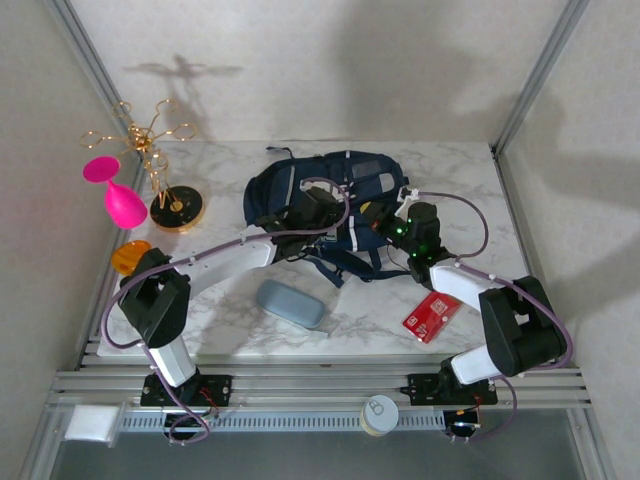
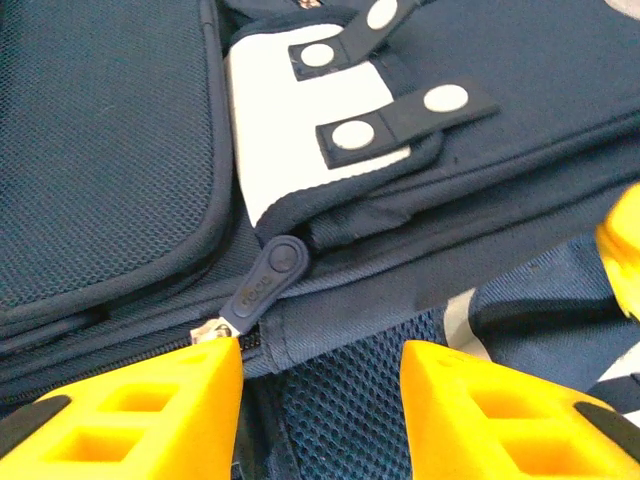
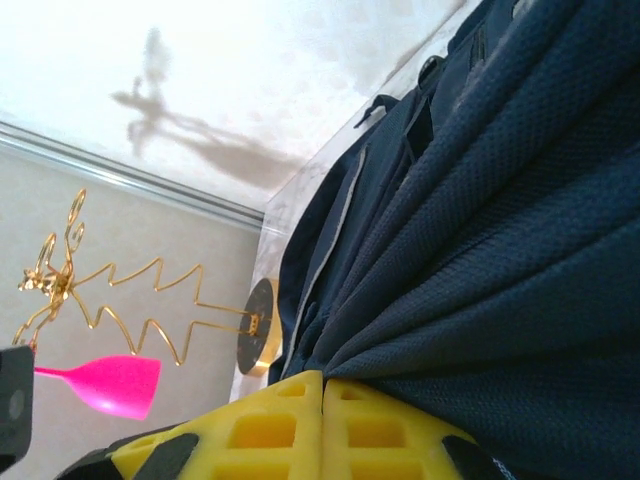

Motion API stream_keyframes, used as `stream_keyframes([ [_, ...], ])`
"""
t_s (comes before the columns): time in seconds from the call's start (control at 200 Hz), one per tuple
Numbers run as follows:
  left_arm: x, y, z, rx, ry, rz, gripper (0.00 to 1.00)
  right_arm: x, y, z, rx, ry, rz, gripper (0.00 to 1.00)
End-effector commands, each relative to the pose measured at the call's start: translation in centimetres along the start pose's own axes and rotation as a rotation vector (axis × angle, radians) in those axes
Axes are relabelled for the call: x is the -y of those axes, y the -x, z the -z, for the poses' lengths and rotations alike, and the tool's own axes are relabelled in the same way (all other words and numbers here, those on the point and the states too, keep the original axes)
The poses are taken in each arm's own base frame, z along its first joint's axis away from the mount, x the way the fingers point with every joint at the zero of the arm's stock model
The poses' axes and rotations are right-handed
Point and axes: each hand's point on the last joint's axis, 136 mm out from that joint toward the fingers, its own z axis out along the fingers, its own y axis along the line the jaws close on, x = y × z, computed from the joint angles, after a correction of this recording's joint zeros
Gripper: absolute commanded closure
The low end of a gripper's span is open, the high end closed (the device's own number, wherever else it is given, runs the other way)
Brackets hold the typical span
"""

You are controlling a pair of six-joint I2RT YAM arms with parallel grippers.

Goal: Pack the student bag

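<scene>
Gold wire stand [image 1: 160,165] w/ a pink glass [image 1: 118,195] just beside it sits well left of the student bag [image 1: 345,175]. Nearer the front on that same side is an orange disc [image 1: 130,256]. Bag lies at mid-back of the marble table [image 1: 230,160], navy w/ pale trim, straps trailing toward the arms. Over the middle of the bag is the left gripper [image 2: 320,360], yellow fingers apart, nothing clamped btwn them; mesh strap shows in the gap. Just above its left fingertip lies a navy zip pull [image 2: 265,285] w/ embossed lettering, too small to read. Beyond that is a white patch [image 2: 300,130] w/ two snap tabs [image 2: 405,118], no print on either. In front of the bag, apart from it, rests a grey-blue case [image 1: 291,303]. At the bag's right-front side the right gripper [image 3: 322,378] has its fingers pressed together, pinching navy fabric that bunches at the tips. Right-front of the bag lies a red card [image 1: 432,316], white marks on it, illegible. Well in front of the bag, on the rail, sits a white round cap [image 1: 379,414].
</scene>
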Motion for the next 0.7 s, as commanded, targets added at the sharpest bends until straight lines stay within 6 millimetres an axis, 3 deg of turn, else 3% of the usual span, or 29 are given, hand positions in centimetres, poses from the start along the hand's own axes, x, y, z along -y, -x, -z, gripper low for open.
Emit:
stream_keyframes([
  [0.0, -1.0, 0.9, -0.4, 0.015, 0.014, 0.093, 0.5, -4.9, 2.0, 0.5, 0.063, 0.205, 0.113, 1.0],
  [0.125, -2.3, 0.7, -1.8, -0.02, 0.082, 0.095, 0.5, -5.3, 1.8, 0.3, 0.059, 0.243, 0.131, 1.0],
  [0.25, -0.7, -0.5, -2.9, -0.09, 0.021, 0.067, 0.48, -4.8, 2.2, 0.0, 0.07, 0.227, 0.126, 1.0],
  [0.31, -1.1, -0.7, -3.0, -0.083, 0.058, 0.052, 0.47, -4.5, 2.4, -0.2, 0.074, 0.219, 0.123, 1.0],
  [0.395, -1.2, -0.8, -2.7, -0.082, 0.055, 0.056, 0.47, -1.4, 1.9, -1.4, 0.013, 0.07, 0.046, 1.0],
  [0.476, -1.9, -0.9, -2.1, -0.083, 0.074, 0.07, 0.48, 0.0, 0.8, -1.8, -0.067, -0.005, 0.021, 1.0],
  [0.521, -2.5, -0.9, -1.6, -0.077, 0.092, 0.081, 0.48, 1.9, -0.2, -1.9, -0.104, -0.131, -0.023, 0.89],
  [0.591, -3.4, -0.8, -0.8, -0.056, 0.102, 0.112, 0.48, 2.8, -1.7, -2.1, -0.17, -0.244, 0.001, 0.69],
  [0.696, -4.4, -0.7, 0.3, -0.027, 0.066, 0.188, 0.49, 3.4, -3.1, -1.8, -0.243, -0.34, 0.021, 0.55],
])
